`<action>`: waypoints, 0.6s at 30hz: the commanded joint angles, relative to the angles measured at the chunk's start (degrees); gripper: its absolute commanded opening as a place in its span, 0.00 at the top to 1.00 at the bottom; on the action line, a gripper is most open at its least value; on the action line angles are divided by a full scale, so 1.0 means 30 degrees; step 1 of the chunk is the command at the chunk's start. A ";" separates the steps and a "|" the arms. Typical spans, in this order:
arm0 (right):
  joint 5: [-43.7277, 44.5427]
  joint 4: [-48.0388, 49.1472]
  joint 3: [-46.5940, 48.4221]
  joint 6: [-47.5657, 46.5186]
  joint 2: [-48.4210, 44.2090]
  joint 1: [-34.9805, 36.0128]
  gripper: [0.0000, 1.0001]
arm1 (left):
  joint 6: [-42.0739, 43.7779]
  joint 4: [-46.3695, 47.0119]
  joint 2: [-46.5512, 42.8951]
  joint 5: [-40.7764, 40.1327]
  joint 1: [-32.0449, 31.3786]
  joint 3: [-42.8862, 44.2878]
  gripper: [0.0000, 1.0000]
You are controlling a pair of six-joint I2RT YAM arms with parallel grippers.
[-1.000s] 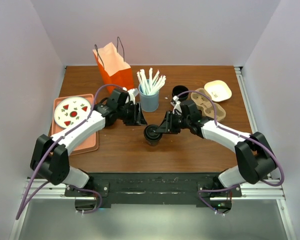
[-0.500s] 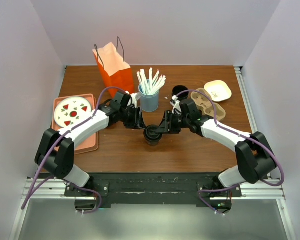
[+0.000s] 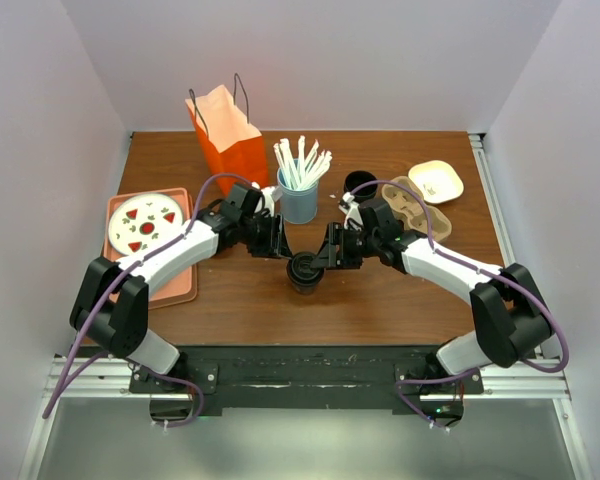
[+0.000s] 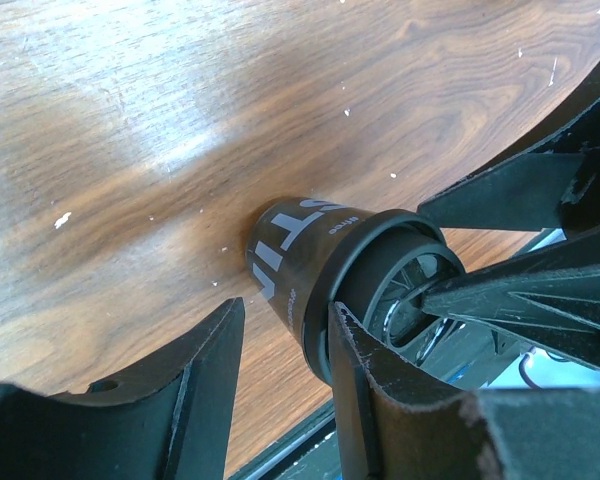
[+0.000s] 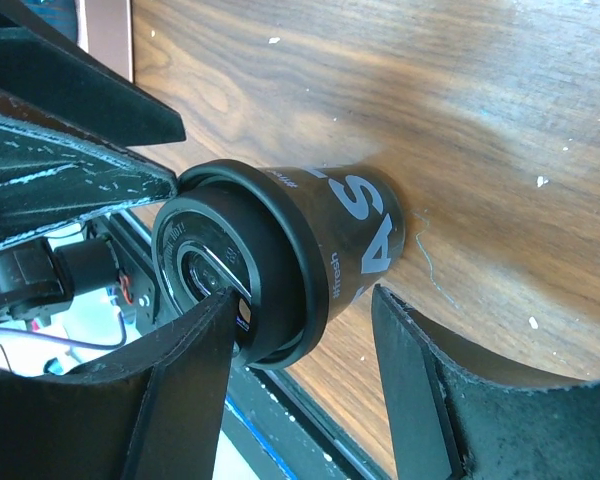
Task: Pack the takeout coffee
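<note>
Top external — left pincer touching takeout coffee, right pincer spread, straw holder behind.

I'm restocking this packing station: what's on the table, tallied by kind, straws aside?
Cups: 2, takeout coffee and black cup
Bags: 1, orange paper bag
Straw holders: 1, blue straw holder
Cup carriers: 1, cardboard carrier
Trays: 1, pink tray
Dishes: 2, round plate and square dish
Total: 8

Dark brown coffee cup wearing a black lid, showing white letters, orange bag standing back left, blue holder carrying white straws, pink tray lying left
</note>
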 commanded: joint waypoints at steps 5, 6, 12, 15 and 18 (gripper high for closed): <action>-0.0441 -0.0355 0.0667 -0.0691 -0.0082 0.0102 0.41 | 0.0308 0.0502 -0.0055 -0.0091 0.0068 -0.0191 0.56; -0.0586 -0.0325 0.0667 -0.0719 -0.0082 0.0102 0.42 | 0.0308 0.0531 -0.0055 -0.0092 0.0068 -0.0220 0.56; -0.0997 -0.0032 0.0755 -0.0778 -0.0140 0.0102 0.42 | 0.0250 0.0502 -0.0142 -0.0092 0.0068 -0.0192 0.56; -0.1202 0.0085 0.0813 -0.0807 -0.0199 0.0131 0.38 | 0.0220 0.0502 -0.0142 -0.0092 0.0068 -0.0162 0.56; -0.1203 0.0172 0.0784 -0.0836 -0.0316 0.0131 0.36 | 0.0162 0.0502 -0.0171 -0.0033 0.0039 -0.0133 0.56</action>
